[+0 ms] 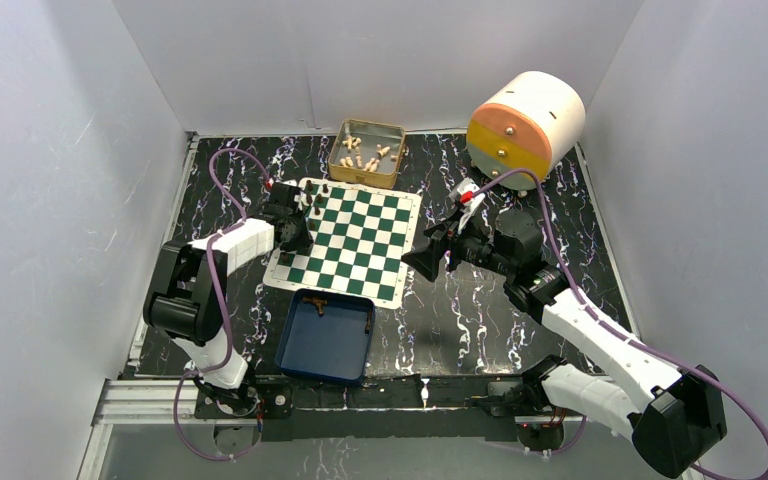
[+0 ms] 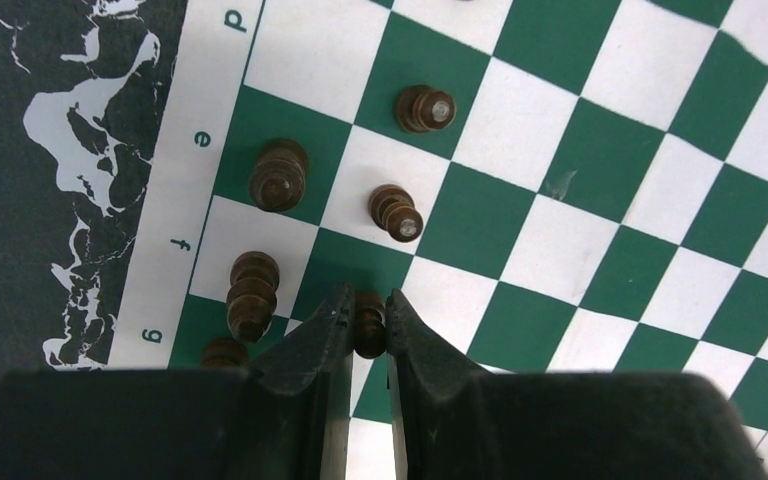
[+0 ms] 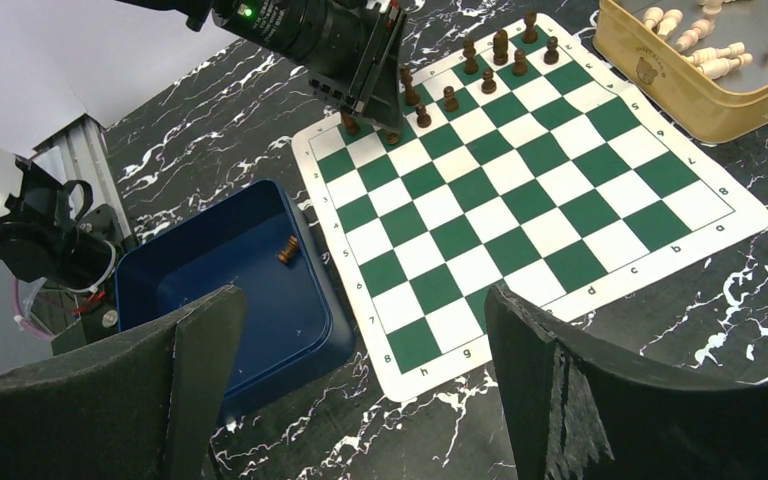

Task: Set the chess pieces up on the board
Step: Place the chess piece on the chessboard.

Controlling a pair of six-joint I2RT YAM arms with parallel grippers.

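Note:
The green-and-white board (image 1: 360,250) lies mid-table. Several dark-brown chess pieces (image 1: 318,192) stand along its far-left edge; in the left wrist view they (image 2: 395,212) stand on the squares by files e to g. My left gripper (image 2: 368,310) is shut on one dark-brown piece (image 2: 368,325), held low over the board (image 2: 560,250) near file g. It also shows in the top view (image 1: 298,215). My right gripper (image 3: 362,295) is open and empty, right of the board (image 3: 530,200), and shows in the top view (image 1: 423,262).
A blue tray (image 1: 325,345) sits at the board's near edge with a few dark pieces in it; one piece (image 3: 287,250) shows in the right wrist view. A gold tin (image 1: 368,152) of cream-white pieces stands behind the board. A white-and-orange cylinder (image 1: 525,125) lies at the back right.

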